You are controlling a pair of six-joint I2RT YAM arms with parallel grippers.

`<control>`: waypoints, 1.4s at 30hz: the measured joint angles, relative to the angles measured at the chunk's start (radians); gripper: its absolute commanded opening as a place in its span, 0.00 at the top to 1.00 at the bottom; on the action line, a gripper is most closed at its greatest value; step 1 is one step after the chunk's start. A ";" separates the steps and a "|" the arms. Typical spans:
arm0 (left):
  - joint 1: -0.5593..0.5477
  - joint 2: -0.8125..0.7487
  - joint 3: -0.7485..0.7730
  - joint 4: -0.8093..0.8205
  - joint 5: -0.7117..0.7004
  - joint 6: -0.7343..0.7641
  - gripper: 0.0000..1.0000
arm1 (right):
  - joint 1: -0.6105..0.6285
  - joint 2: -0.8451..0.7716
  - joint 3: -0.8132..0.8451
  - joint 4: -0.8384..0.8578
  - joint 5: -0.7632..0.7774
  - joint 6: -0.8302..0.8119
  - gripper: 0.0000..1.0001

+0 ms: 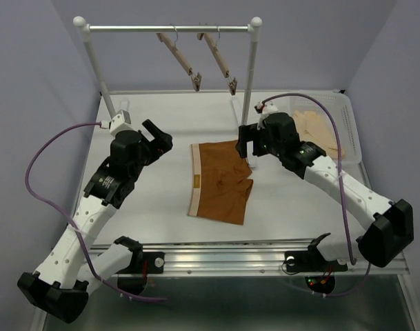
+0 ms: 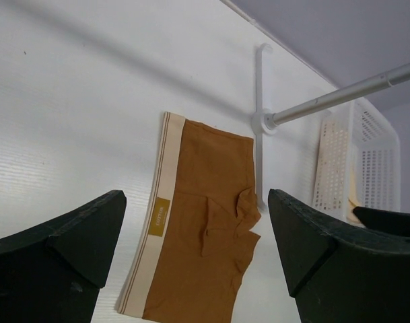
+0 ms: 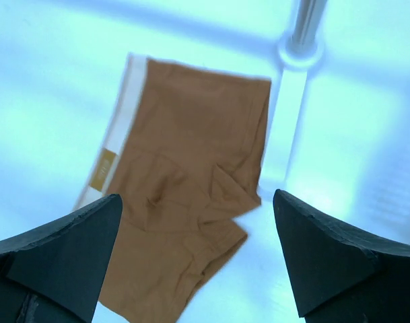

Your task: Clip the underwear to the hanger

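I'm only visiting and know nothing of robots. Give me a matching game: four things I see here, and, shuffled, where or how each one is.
1. underwear
2. wooden hangers
3. pale cloth
4. left tool

A. in the white basket
B. open, left of the underwear
C. hanging from the rail
D. spread on the table

Pairs: 1-D, 2-C, 3-A, 4-B

The underwear (image 1: 221,183) lies flat on the bench (image 1: 154,214) (left gripper (image 1: 161,134) and right gripper (image 1: 245,153) near it, both spread wide); two hangers (image 1: 183,58) hang behind.
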 measured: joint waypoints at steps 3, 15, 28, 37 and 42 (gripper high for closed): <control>0.000 0.004 0.000 -0.004 -0.006 0.010 0.01 | -0.001 -0.069 0.076 -0.005 0.005 -0.039 0.00; 0.000 0.047 0.000 -0.006 -0.003 0.046 0.01 | 0.000 -0.064 0.497 0.005 0.013 -0.192 0.00; 0.000 0.083 0.000 0.004 0.006 0.077 0.01 | 0.000 0.398 1.050 -0.030 0.027 -0.282 0.00; 0.000 0.088 0.000 0.014 0.005 0.077 0.01 | 0.000 0.537 1.159 -0.036 0.056 -0.344 0.00; 0.000 0.105 0.000 0.026 0.005 0.077 0.01 | -0.001 0.541 1.152 -0.034 0.085 -0.364 0.01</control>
